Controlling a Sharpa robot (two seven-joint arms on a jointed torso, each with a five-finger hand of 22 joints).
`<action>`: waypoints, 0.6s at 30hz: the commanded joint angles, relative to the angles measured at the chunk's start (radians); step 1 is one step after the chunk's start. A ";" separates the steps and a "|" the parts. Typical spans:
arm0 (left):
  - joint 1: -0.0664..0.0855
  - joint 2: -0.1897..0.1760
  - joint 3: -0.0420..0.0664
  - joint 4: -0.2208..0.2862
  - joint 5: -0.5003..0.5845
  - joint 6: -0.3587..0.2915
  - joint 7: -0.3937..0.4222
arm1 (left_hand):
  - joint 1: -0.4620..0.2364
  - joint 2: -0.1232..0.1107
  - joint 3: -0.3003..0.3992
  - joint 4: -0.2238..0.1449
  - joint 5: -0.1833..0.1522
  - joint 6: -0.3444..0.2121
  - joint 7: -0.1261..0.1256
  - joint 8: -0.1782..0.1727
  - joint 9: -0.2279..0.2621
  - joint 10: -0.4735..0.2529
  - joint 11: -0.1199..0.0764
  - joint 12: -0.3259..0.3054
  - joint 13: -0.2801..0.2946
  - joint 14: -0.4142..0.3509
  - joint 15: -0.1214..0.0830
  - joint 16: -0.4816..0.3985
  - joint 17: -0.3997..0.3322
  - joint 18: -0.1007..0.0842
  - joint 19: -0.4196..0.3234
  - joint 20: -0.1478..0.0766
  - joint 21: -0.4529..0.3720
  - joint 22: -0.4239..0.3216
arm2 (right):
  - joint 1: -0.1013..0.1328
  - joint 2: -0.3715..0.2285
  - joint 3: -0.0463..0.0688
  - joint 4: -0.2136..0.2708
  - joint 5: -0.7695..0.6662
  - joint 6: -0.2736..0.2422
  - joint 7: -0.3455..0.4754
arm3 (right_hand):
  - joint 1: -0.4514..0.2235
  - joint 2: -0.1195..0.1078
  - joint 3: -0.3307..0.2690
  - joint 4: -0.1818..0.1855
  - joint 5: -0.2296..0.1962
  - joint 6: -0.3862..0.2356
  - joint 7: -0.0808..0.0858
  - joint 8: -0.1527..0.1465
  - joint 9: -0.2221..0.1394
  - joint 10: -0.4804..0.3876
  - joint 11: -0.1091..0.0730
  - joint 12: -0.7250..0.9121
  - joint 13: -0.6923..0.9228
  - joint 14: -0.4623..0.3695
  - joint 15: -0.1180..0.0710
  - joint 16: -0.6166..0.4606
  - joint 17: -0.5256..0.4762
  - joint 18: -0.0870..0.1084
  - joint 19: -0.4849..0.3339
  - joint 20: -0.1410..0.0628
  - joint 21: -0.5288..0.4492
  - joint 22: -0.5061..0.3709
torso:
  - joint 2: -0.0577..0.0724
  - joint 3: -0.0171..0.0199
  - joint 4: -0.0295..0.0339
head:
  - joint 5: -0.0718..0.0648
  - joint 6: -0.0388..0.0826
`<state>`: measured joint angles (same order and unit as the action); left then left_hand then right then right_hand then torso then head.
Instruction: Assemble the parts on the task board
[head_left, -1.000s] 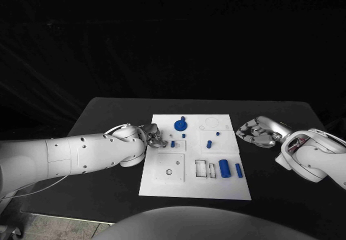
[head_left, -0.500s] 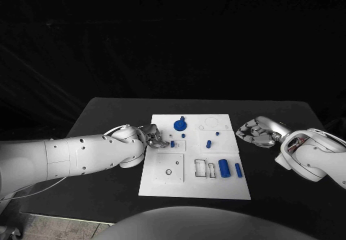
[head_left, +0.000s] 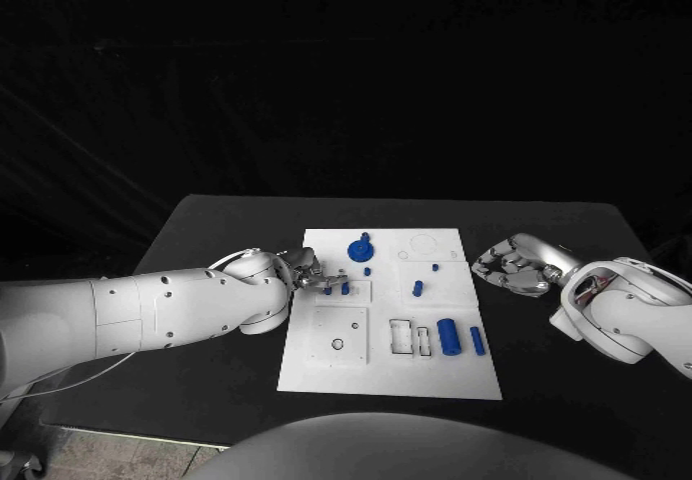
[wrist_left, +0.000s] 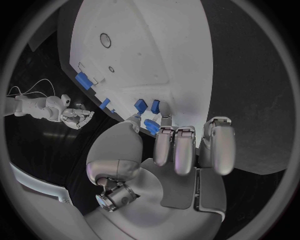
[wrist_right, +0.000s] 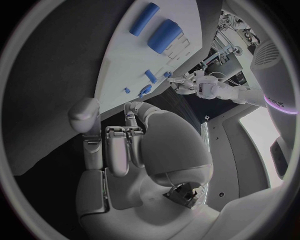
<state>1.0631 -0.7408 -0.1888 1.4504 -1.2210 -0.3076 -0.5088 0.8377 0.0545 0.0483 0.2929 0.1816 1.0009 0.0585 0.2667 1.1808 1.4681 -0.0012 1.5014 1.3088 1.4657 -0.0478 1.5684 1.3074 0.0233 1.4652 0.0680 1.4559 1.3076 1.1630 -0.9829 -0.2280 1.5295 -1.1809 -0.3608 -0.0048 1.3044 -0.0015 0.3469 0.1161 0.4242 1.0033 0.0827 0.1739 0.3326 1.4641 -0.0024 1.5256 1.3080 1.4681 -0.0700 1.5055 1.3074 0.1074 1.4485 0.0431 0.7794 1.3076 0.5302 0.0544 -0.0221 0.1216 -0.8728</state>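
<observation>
Head view, left to right. Black table (head_left: 216, 240) has bare surface on both sides of the task board (head_left: 433, 375); the board lies mid-table, long edges running near to far, with bare black margin along its near and far edges.

Left hand (head_left: 306, 272) sits over the board's left edge, about mid-length. In the left wrist view its fingertips (wrist_left: 164, 122) are drawn close together around small blue parts (wrist_left: 147, 106) standing on the board; cannot tell whether any part is actually pinched or only touched.

On the board: a blue round part (head_left: 359, 247) at the far end, a small blue peg (head_left: 418, 288) near the middle, and at the near right a blue cylinder (head_left: 449, 336) lying beside a slimmer blue bar (head_left: 477, 342), just apart from each other. These are well apart from the left hand.

Right hand (head_left: 512, 267) hangs just off the board's right edge, fingers curled in, holding nothing. Peg is the nearest part to it, apart.
</observation>
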 joint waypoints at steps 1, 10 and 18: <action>-0.010 0.003 -0.007 -0.006 0.018 0.048 -0.007 | 0.006 0.019 -0.013 0.000 0.020 0.009 0.000 0.010 -0.018 0.038 0.002 0.000 0.224 0.105 0.005 0.002 0.263 0.010 0.013 0.003 -0.001 0.220 | -0.001 0.001 0.000 0.000 0.001 0.014 -0.004 | 0.007 0.000 0.002 -0.006 0.003 0.000 0.003 0.000 0.001 0.067 0.006 -0.007 0.206 0.070 0.006 -0.004 0.090 0.013 -0.007 0.000 -0.007 0.100 | 0.000 0.0000 -0.0004 | 0.000 0.000; -0.007 -0.002 0.000 -0.004 0.023 0.017 0.006 | 0.031 0.058 -0.065 0.000 0.061 0.003 -0.012 0.088 0.074 0.048 -0.009 0.010 0.229 0.105 -0.003 0.002 0.263 0.007 0.020 -0.005 0.008 0.223 | -0.001 0.002 0.000 0.000 0.001 0.012 -0.003 | 0.008 0.000 0.003 -0.007 0.004 0.000 0.004 0.000 0.001 0.067 0.007 -0.008 0.206 0.070 0.006 -0.004 0.090 0.013 -0.007 0.000 -0.009 0.100 | 0.001 -0.0002 -0.0010 | 0.001 0.000; 0.030 -0.029 0.009 0.033 0.031 -0.060 0.050 | 0.022 0.083 -0.107 0.001 0.022 0.003 -0.018 0.123 0.115 0.068 -0.015 0.031 0.240 0.105 -0.010 0.002 0.263 0.003 0.035 -0.010 0.025 0.229 | -0.001 -0.002 0.000 0.002 0.002 -0.007 0.007 | 0.009 0.001 0.004 -0.009 0.006 0.000 0.004 0.000 0.002 0.068 0.006 -0.006 0.207 0.071 0.006 -0.003 0.092 0.013 -0.007 0.000 -0.006 0.100 | 0.000 -0.0002 -0.0008 | 0.008 0.000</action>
<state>1.0842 -0.7672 -0.1820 1.4751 -1.2027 -0.3220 -0.4965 0.8577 0.1317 -0.0555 0.2944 0.2060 1.0034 0.0481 0.3871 1.2929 1.4680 -0.0087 1.5301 1.3088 1.4656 -0.0478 1.5684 1.3073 0.0232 1.4673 0.0658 1.4768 1.3074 1.1626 -0.9841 -0.2280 1.5307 -1.1799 -0.3589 -0.0051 1.3044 -0.0015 0.3497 0.1133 0.4242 1.0033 0.0827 0.1739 0.3334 1.4641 -0.0024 1.5216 1.3080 1.4681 -0.0700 1.5055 1.3073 0.1075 1.4485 0.0431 0.7744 1.3074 0.5310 0.0540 -0.0235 0.1277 -0.8728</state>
